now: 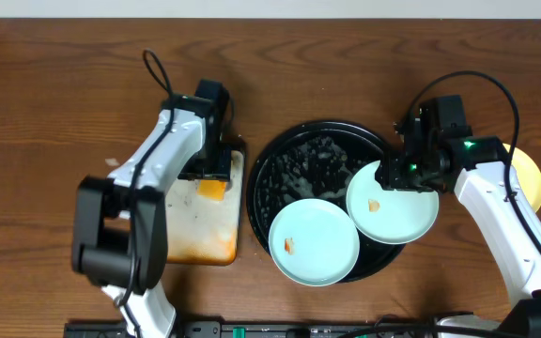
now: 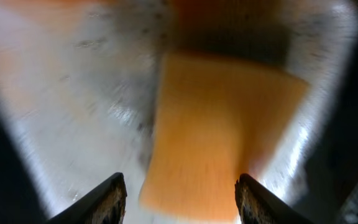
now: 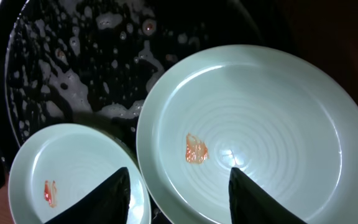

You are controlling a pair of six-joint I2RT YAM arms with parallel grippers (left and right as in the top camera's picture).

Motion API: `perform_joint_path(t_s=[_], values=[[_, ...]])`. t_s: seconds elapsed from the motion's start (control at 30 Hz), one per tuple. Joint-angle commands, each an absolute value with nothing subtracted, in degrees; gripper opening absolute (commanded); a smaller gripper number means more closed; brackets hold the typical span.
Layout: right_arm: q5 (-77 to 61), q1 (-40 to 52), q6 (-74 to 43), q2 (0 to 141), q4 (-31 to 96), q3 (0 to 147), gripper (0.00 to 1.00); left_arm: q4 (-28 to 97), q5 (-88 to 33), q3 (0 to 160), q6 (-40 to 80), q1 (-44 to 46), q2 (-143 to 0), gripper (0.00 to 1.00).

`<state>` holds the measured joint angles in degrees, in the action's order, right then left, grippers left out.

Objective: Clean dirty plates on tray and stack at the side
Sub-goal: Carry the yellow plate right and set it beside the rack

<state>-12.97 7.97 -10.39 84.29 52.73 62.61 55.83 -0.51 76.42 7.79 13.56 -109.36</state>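
The round black tray [image 1: 294,155] holds two mint-blue plates, each with an orange smear. One plate [image 1: 314,241] is at its front, the other [image 1: 397,211] at its right, overlapping the rim. The pale yellow plate [image 1: 529,176] lies on the wood at far right, half hidden by my right arm. My right gripper [image 1: 404,174] is open above the right plate's far edge, with the front plate [image 3: 73,174] to its left. In the right wrist view the right gripper's fingers [image 3: 179,196] hold nothing. My left gripper [image 2: 182,199] is open.
An orange sponge [image 1: 212,188] lies on a rectangular orange-stained tray [image 1: 195,235] left of the black tray. My left gripper's fingers hang open on either side of the sponge [image 2: 222,137]. Foam patches cover the black tray's surface [image 3: 73,62].
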Motion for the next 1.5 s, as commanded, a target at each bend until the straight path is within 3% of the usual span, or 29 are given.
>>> perform_joint_path(t_s=[0.0,0.03,0.07,0.23,0.3,0.93,1.07,1.17,1.37,1.47], values=[[-12.0,8.1,-11.3,84.0,52.9,62.9,0.50,54.3,-1.2,76.4,3.8,13.3,-113.3,0.52],[-12.0,8.1,-11.3,84.0,52.9,62.9,0.51,53.8,-1.2,76.4,3.5,13.3,-114.0,0.47],[-12.0,8.1,-11.3,84.0,52.9,62.9,0.50,53.6,-1.3,76.4,3.2,13.3,-114.8,0.33],[-12.0,8.1,-11.3,84.0,53.0,62.9,0.50,52.0,-1.3,75.9,3.0,13.3,-115.7,0.19],[-12.0,8.1,-11.3,84.0,53.0,62.9,0.50,50.8,-1.3,75.3,3.0,13.3,-115.7,0.08],[-0.8,2.1,-15.1,85.9,54.7,61.7,0.60,55.7,-2.0,75.1,5.0,9.9,-99.7,0.07],[1.6,-0.6,-18.5,89.2,54.1,59.4,0.54,57.0,-2.9,75.1,5.0,9.9,-99.3,0.07],[-0.1,-2.2,-18.4,92.0,54.1,58.8,0.38,57.4,-5.4,75.1,5.0,9.9,-99.3,0.08],[-0.3,-3.1,-18.9,93.4,53.2,58.8,0.22,57.2,-7.2,75.2,5.0,9.9,-98.6,0.08],[-0.4,-3.1,-18.9,93.4,51.5,58.7,0.21,57.1,-9.2,75.2,5.0,9.9,-97.5,0.07]])
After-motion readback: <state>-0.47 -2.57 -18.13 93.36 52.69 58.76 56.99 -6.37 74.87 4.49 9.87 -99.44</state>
